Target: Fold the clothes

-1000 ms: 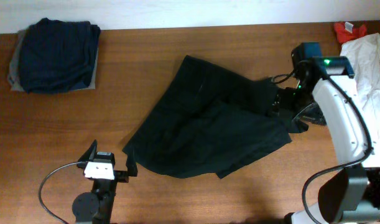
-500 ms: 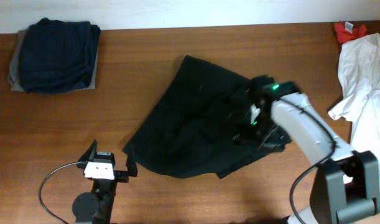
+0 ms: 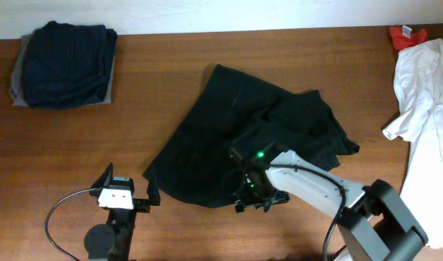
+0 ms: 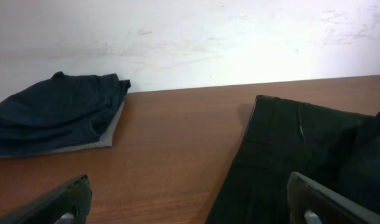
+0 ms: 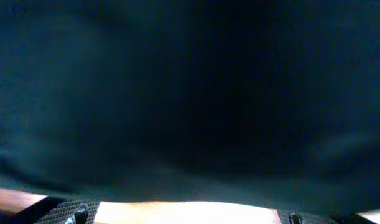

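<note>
The black garment (image 3: 228, 138) sprawls crumpled at the centre, not yet folded; the white cloth (image 3: 424, 80) at three o'clock waits too. The navy-and-grey stack (image 3: 65, 64) at ten o'clock looks folded. The right gripper (image 3: 256, 199), at the black garment's six o'clock edge, is spread and holds nothing; the left gripper (image 3: 130, 183), at seven o'clock, gapes empty.

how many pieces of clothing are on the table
5: black piece in the centre, navy one folded atop a grey one far left, white one far right, red one beside it. More may hide underneath.
</note>
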`<state>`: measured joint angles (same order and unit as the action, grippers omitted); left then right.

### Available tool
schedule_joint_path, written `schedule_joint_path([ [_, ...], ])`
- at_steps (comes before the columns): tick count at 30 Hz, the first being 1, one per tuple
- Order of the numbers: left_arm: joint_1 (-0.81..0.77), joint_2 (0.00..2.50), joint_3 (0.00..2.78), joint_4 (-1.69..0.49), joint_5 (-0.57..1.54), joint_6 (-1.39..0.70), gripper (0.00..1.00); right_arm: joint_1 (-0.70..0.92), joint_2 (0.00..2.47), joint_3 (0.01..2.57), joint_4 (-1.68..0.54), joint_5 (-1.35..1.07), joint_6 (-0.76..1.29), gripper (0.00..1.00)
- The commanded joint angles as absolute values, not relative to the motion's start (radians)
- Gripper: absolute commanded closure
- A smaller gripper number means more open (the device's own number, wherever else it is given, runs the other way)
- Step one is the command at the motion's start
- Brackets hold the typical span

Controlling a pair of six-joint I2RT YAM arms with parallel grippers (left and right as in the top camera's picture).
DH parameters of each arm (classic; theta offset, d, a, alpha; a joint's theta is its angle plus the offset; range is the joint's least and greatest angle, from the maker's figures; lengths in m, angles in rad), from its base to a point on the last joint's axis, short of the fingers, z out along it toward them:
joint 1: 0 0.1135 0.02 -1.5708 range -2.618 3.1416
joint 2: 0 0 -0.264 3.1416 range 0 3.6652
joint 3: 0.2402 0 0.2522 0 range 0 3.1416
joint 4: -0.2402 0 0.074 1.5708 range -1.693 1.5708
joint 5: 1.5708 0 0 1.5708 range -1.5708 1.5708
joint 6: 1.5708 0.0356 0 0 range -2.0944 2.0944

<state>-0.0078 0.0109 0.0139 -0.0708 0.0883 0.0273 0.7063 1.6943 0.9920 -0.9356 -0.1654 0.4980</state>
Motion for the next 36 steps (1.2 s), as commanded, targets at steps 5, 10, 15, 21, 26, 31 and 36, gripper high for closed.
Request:
schedule_joint_path([
  [5, -0.003, 0.006, 0.009, -0.073, 0.081, 0.043, 0.01, 0.756, 1.674, 0.986, -0.904, 0.044, 0.612, 0.12],
  [10, -0.003, 0.006, 0.009, -0.073, 0.081, 0.043, 0.00, 0.756, 1.674, 0.949, -0.899, 0.073, 0.635, 0.25],
  [15, -0.003, 0.006, 0.009, -0.073, 0.081, 0.043, 0.01, 0.756, 1.674, 0.868, -0.862, 0.104, 0.702, 0.30],
  [21, -0.003, 0.006, 0.009, -0.073, 0.081, 0.043, 0.01, 0.756, 1.674, 0.862, -0.819, 0.104, 0.713, 0.47],
  [26, -0.003, 0.006, 0.009, -0.073, 0.081, 0.043, 0.01, 0.756, 1.674, 0.862, -0.804, 0.132, 0.739, 0.78],
  [31, -0.003, 0.006, 0.009, -0.073, 0.081, 0.043, 0.00, 0.756, 1.672, 0.863, -0.816, 0.145, 0.746, 0.96],
  [36, -0.003, 0.006, 0.009, -0.073, 0.081, 0.043, 0.01, 0.713, 1.621, 0.870, -0.969, 0.178, 0.826, 0.96],
])
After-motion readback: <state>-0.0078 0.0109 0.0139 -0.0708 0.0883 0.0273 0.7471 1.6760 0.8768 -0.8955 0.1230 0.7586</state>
